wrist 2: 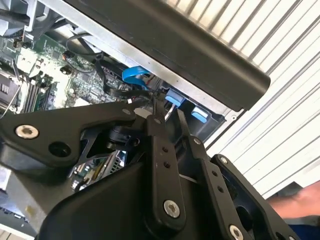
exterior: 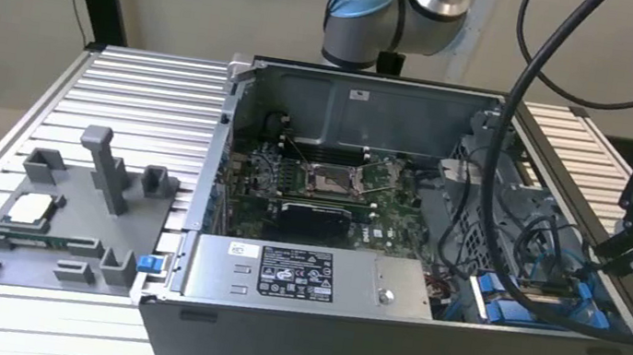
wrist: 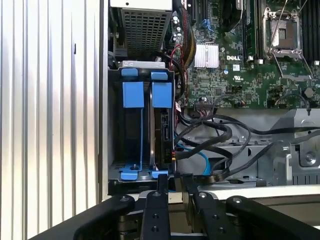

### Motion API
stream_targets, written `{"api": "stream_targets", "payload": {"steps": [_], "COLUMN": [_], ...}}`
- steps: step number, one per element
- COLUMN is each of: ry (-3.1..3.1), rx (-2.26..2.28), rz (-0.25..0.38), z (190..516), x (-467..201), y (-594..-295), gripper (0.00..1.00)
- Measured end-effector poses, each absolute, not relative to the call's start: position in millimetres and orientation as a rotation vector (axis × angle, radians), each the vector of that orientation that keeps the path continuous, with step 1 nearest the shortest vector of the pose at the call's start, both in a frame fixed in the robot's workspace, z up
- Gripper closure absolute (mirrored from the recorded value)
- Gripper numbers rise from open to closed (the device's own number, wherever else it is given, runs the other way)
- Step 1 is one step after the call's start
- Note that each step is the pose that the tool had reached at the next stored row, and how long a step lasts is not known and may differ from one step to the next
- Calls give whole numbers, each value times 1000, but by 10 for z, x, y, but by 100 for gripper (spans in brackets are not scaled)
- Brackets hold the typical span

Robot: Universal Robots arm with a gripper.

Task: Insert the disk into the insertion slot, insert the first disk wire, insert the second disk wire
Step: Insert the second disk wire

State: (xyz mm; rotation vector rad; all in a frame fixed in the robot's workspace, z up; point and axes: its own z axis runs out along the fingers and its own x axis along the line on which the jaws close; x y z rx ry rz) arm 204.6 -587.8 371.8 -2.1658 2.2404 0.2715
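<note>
An open computer case [exterior: 392,346] lies on a slatted metal counter [exterior: 118,84]. The disk [wrist: 163,131] appears seated in the insertion slot [wrist: 114,145], beneath a blue tab [wrist: 161,95]. Its connector edge faces a tangle of black wires [wrist: 215,142] and a blue wire [wrist: 202,157] looped just beside it. Your hand [wrist: 175,179] hovers at the bay's open end, near the wire ends; whether it is apart or clamped on a plug cannot be told. This looks like the first wire step. Keep the plug square to the disk's connector, press straight in, hold loose loops clear, and avoid levering against the blue tab.
</note>
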Motion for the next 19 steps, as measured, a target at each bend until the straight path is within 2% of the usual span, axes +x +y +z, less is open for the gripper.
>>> {"api": "stream_targets", "payload": {"steps": [1, 7, 19], "ry": [2240, 2239, 2243], "rx": [-2166, -2165, -2166], "rz": [272, 276, 325], "z": [3719, 3709, 3649], "x": [2047, 2058, 2141], "y": [-5878, -5879, -5981], "gripper": [0, 0, 0]}}
